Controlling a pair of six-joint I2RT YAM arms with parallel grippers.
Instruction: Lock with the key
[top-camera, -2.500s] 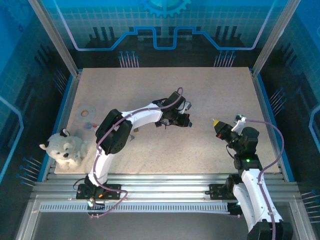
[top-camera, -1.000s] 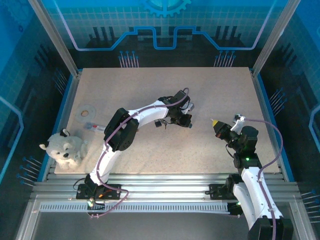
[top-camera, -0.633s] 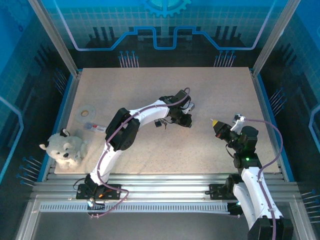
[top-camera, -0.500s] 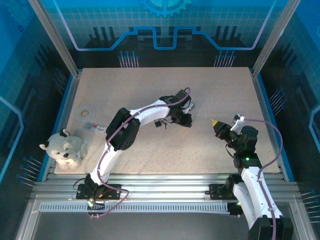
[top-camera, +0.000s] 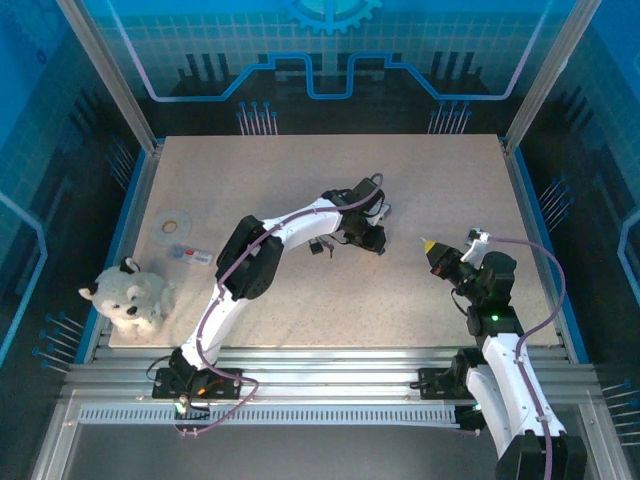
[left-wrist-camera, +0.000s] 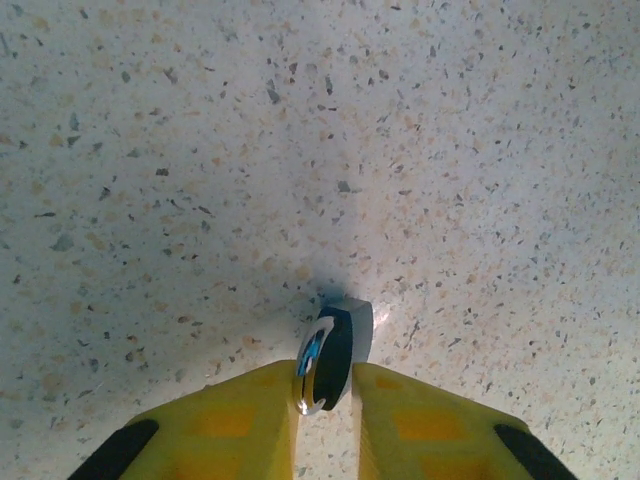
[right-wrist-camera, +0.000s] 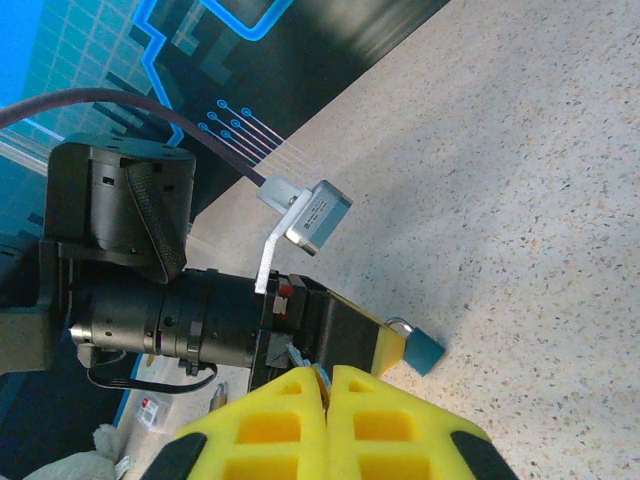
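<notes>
Top view: L arm reaches to mid-frame over the speckled beige tabletop (top-camera: 300, 180), with the left gripper (top-camera: 375, 243) tip-down at the surface. The right gripper (top-camera: 430, 246) sits just right of it, near but apart, pointing up-left toward it.

L wrist cam: yellow fingers (left-wrist-camera: 250, 420) rise from the bottom edge w/ a narrow gap, and the small blue padlock with silver shackle (left-wrist-camera: 333, 355) stands edge-on in that gap, on the table. The fingers flank it closely – can't tell whether the pads are pressing on it or just clear.

R wrist cam: right gripper (right-wrist-camera: 327, 372) at bottom centre, yellow fingers pressed together. Beyond it, mid-frame, the left gripper (right-wrist-camera: 392, 348) lies horizontal; the padlock (right-wrist-camera: 424, 352) is at its tip, on the tabletop, shackle toward the yellow finger.

Elsewhere in the top view – a white plush dog (top-camera: 125, 300) at the lower-left table edge, a flat pale ring-shaped disc (top-camera: 172, 222) above it, and a small labelled packet (top-camera: 190, 255) between them, all well apart from both grippers.
</notes>
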